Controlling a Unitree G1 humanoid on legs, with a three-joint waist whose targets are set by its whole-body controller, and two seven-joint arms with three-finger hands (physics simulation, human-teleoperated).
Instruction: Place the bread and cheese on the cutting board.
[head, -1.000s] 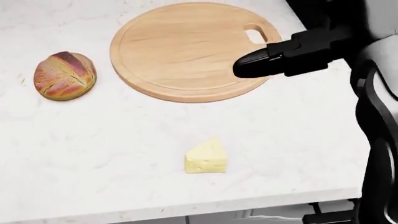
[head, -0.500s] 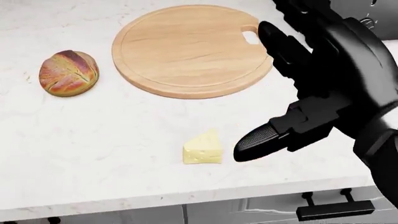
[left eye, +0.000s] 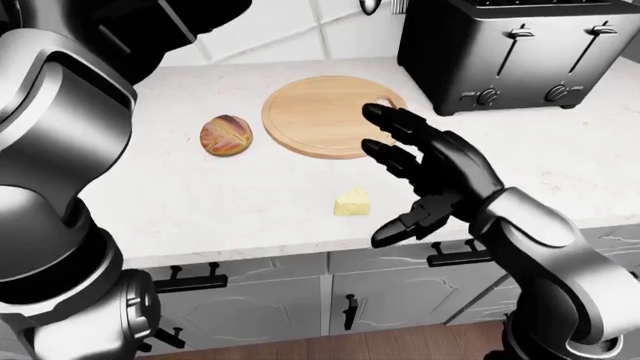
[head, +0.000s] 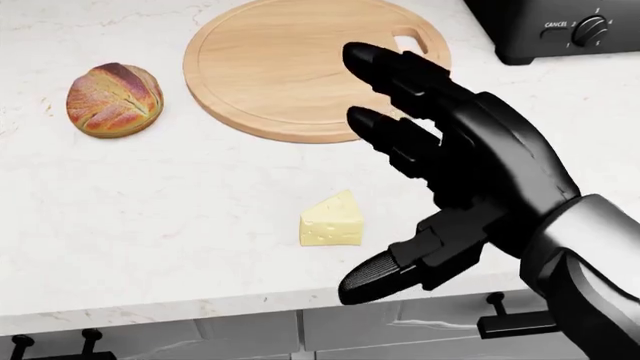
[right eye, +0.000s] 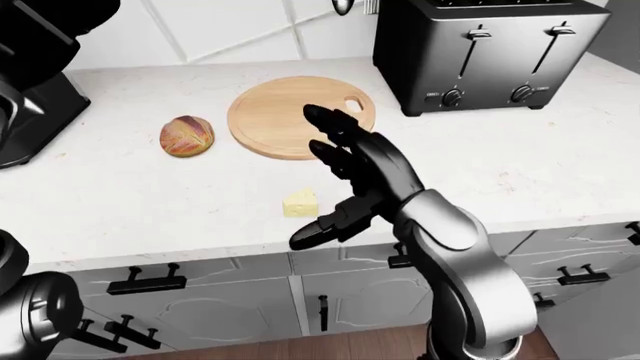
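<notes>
A round loaf of bread (head: 114, 100) lies on the white counter at the head view's left. The round wooden cutting board (head: 290, 67) lies bare at the top, right of the bread. A yellow cheese wedge (head: 332, 220) sits near the counter's lower edge. My right hand (head: 385, 187) is open, fingers spread, hovering just right of the cheese; its thumb (head: 375, 277) points left below the wedge, not touching it. My left arm (left eye: 60, 150) fills the left-eye view's left side. Its dark hand (left eye: 175, 26) is raised at the top left and its fingers cannot be made out.
A black toaster (left eye: 520, 52) stands on the counter right of the board. A dark appliance (right eye: 30, 112) stands at the right-eye view's left edge. Grey cabinet drawers with black handles (left eye: 190, 279) run under the counter edge.
My right hand has come down from the board's right edge to beside the cheese, with its fingers spread wide. The view has shifted slightly, and my right arm no longer covers the toaster in the head view.
</notes>
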